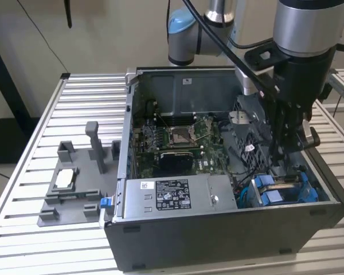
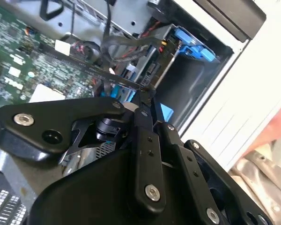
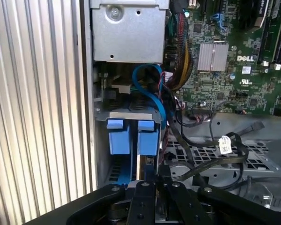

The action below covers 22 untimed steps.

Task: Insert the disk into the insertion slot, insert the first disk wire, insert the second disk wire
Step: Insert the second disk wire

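At the lower right of the exterior view the claw point(image 1: 286, 163), its fingers pinched shut on what looks like a thin disk wire point(image 2: 117, 80), hangs over the blue-framed disk point(image 1: 281, 192) seated in the insertion slot point(image 3: 131, 140), so keep it square and press gently.

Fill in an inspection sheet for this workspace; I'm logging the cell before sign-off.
Surface: ribbed metal table carrying an open computer case.
Job's things: insertion slot with blue tabs, in the case's corner.
Clutter: grey fixture tray on the exterior view's left.
Grippers: tool lowered at the blue tabs.
Cables: blue cable; black wires over the perforated cage.
Surroundings: plain wall behind the table, black stand at the left.
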Each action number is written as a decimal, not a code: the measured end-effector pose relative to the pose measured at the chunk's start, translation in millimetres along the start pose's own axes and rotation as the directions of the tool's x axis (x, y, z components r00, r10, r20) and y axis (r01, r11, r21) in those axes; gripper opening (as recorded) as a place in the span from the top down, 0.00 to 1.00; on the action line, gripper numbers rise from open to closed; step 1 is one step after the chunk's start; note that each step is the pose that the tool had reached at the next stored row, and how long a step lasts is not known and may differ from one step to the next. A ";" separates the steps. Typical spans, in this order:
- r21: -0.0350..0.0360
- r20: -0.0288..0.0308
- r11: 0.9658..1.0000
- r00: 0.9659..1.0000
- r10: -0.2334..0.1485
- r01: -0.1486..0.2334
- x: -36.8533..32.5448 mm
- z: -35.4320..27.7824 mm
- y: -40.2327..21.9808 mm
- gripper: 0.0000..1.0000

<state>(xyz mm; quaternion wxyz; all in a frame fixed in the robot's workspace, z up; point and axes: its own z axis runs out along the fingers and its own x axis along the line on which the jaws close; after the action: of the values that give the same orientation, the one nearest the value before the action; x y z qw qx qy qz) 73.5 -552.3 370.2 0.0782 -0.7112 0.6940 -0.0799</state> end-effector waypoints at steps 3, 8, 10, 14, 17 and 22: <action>-0.009 0.025 1.000 1.000 0.006 -0.006 2.0 1.6 -3.7 0.84; -0.079 0.026 0.997 1.000 0.007 -0.005 3.7 5.1 -16.0 0.84; -0.083 0.026 0.997 1.000 0.008 -0.006 5.4 8.2 -20.9 0.84; -0.084 0.030 0.996 1.000 0.009 -0.006 11.4 14.6 -26.1 0.84; -0.085 0.031 0.996 0.999 0.010 -0.007 15.0 19.9 -26.7 0.84; -0.085 0.032 0.996 0.999 0.014 -0.011 16.2 27.3 -25.4 0.84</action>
<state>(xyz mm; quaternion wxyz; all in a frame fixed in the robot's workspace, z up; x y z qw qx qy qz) 104.8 -567.9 349.3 0.0598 -0.7108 0.6998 -0.0385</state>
